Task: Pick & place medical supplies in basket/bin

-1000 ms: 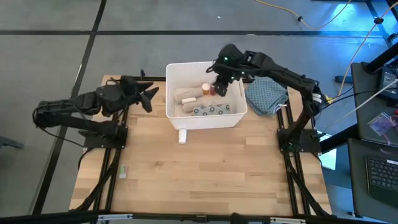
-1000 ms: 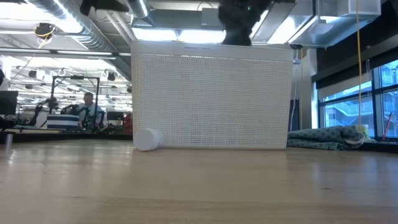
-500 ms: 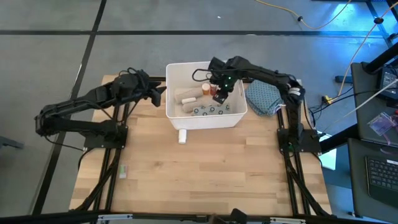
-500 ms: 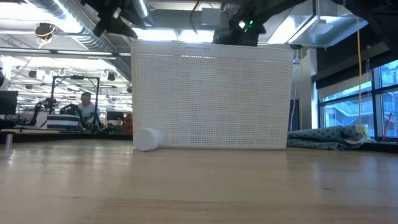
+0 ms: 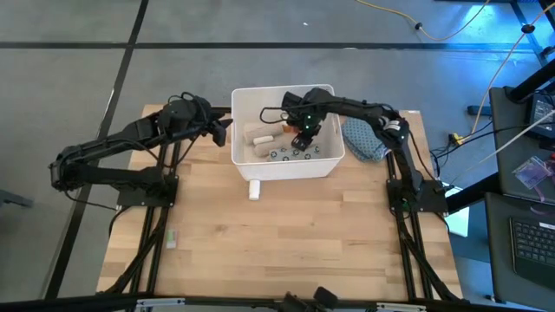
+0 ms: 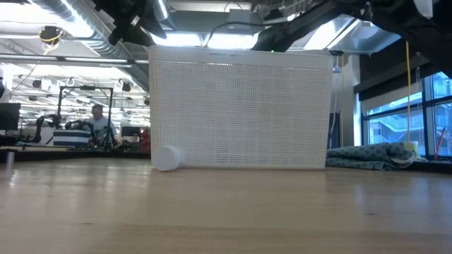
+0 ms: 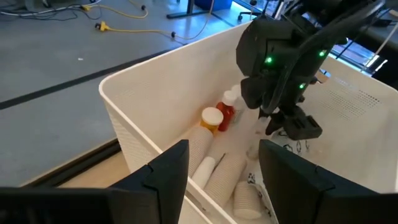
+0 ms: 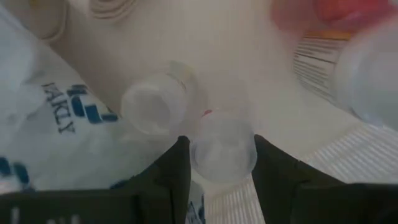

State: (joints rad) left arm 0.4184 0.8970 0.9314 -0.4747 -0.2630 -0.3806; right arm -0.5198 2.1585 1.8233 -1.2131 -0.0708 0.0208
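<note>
right wrist view: the right gripper clamps a small clear vial low inside the white bin, above a printed packet. rolls and bottles lie nearby. left gripper hovers spread at the bin's edge.

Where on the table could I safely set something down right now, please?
The wooden table is bare in front of the white tub, apart from one small white roll by its front wall. Inside the tub it is crowded: rolls, bottles, and the right tool. The cloth lies just outside its right wall.
</note>
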